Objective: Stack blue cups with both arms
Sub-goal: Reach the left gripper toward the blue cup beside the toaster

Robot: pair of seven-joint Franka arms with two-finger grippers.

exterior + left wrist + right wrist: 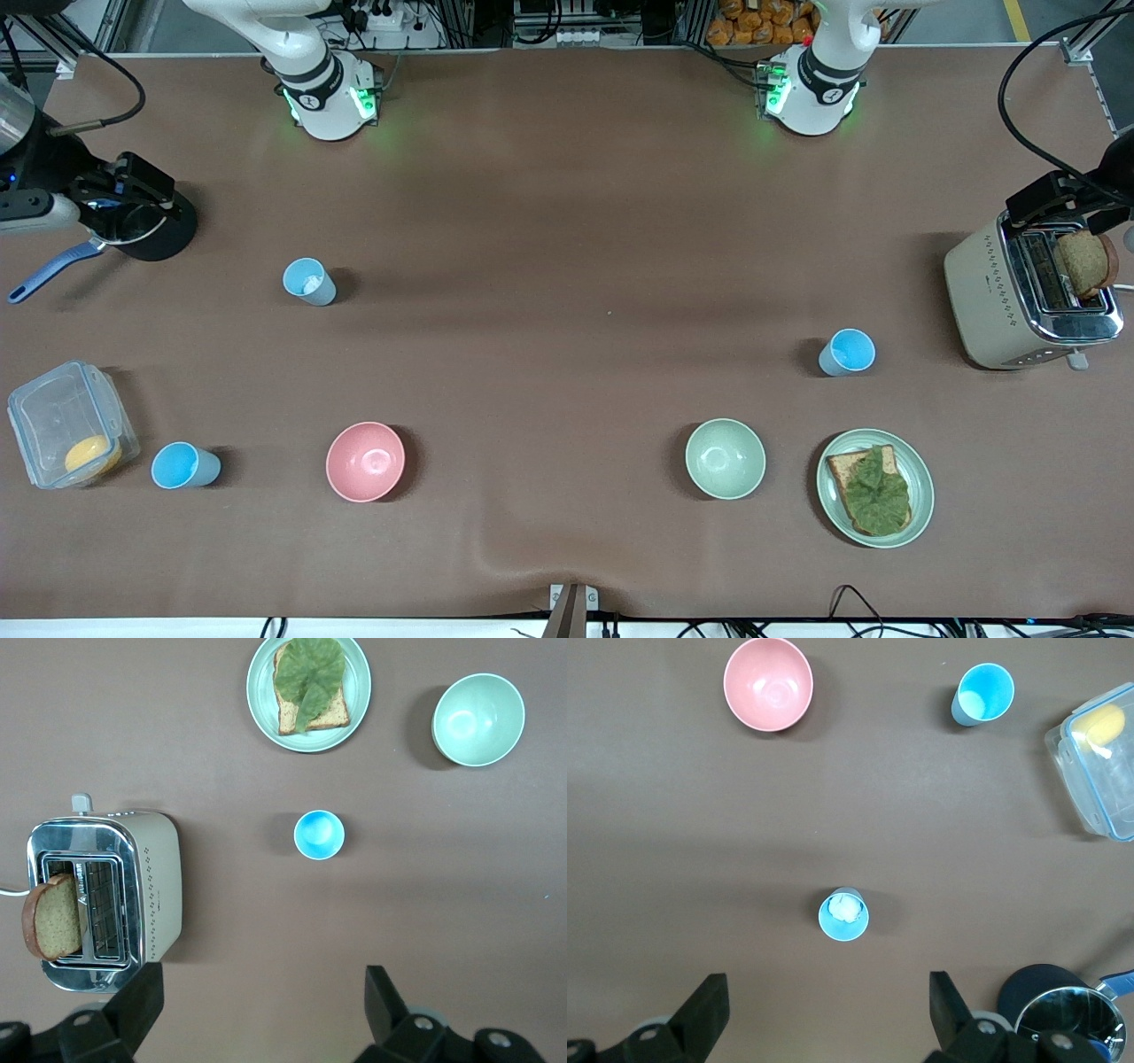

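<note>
Both big white arms reach out wide from their bases, one to each end of the table. The left arm (pixel 811 89) holds the left gripper (pixel 259 1001) up over the table by the toaster (pixel 1001 301), at 3 o'clock in the front view. Its two black fingers (pixel 133 1001) are spread wide with nothing between them. The right arm (pixel 323 89) holds the right gripper (pixel 828 1003) up by the black pot (pixel 151 226), at 9 o'clock. Its fingers (pixel 948 1001) are wide apart too, and it holds nothing.

The table (pixel 567 221) has a brown cover with a small bump at 6 o'clock. Cables and metal bars run along the 12 o'clock edge.

There are three blue cups, all upright and well apart. One cup (pixel 847 352) stands at 3 o'clock, near the toaster. One cup (pixel 309 282) stands at 9 o'clock. The last cup (pixel 183 465) stands at 8 o'clock, just beside a clear box (pixel 53 416).

The pink bowl (pixel 365 461) is at 7 o'clock and the green bowl (pixel 725 458) at 5 o'clock. A plate (pixel 921 496) with bread and a leaf is beside the green bowl.

The front view and the right wrist view show a whitish patch inside the 9 o'clock cup (pixel 843 914).
</note>
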